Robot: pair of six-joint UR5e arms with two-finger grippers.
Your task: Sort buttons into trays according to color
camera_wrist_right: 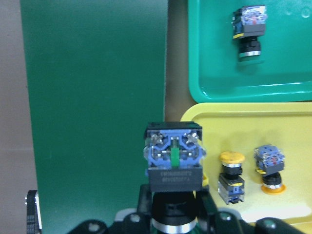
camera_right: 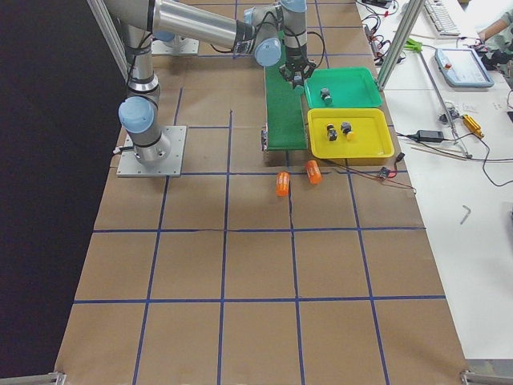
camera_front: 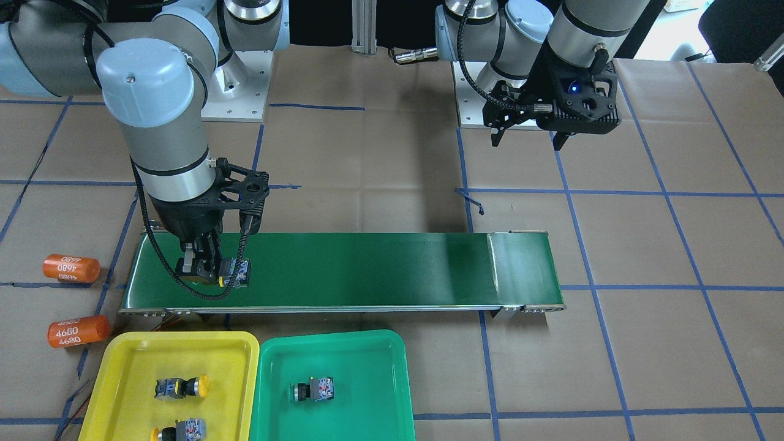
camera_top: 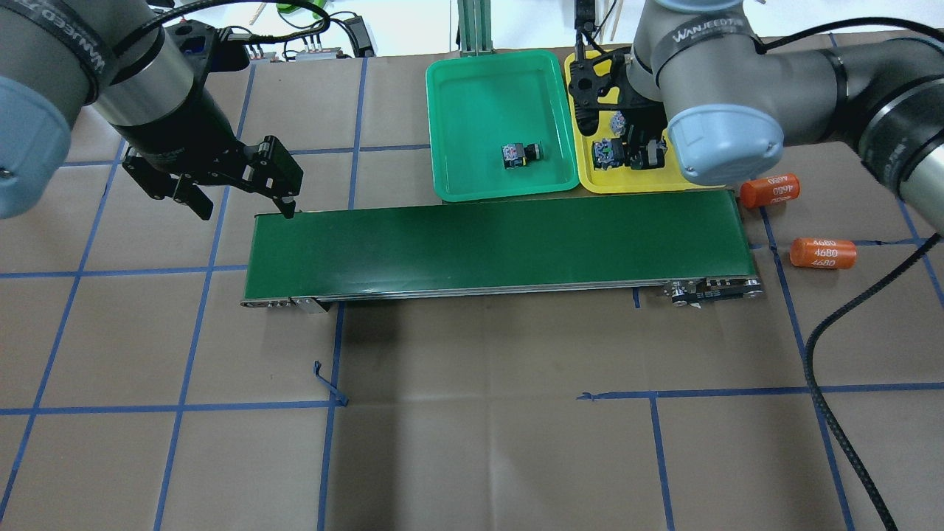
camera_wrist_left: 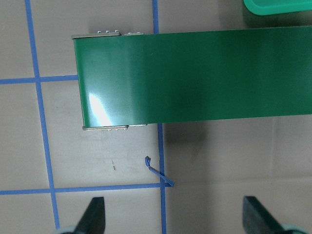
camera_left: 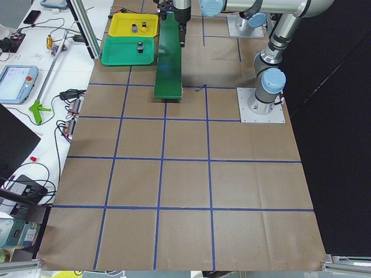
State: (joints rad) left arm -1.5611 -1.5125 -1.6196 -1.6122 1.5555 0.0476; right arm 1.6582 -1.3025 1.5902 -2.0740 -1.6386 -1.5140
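My right gripper [camera_front: 211,269] is shut on a button [camera_front: 236,272] with a grey-blue body. It holds the button over the tray-side end of the green conveyor belt [camera_front: 367,269]. In the right wrist view the held button [camera_wrist_right: 174,163] sits at the belt's edge beside the yellow tray [camera_wrist_right: 292,122]. Two yellow-capped buttons [camera_front: 180,387] [camera_front: 177,430] lie in the yellow tray [camera_front: 122,349]. One button [camera_front: 313,390] lies in the green tray [camera_front: 367,343]. My left gripper [camera_top: 247,214] is open and empty over the belt's other end.
Two orange cylinders marked 4680 [camera_front: 70,268] [camera_front: 78,331] lie on the brown paper beside the belt's end and the yellow tray. The two trays stand side by side along the belt's far edge. A black cable [camera_top: 826,383] hangs from the right arm.
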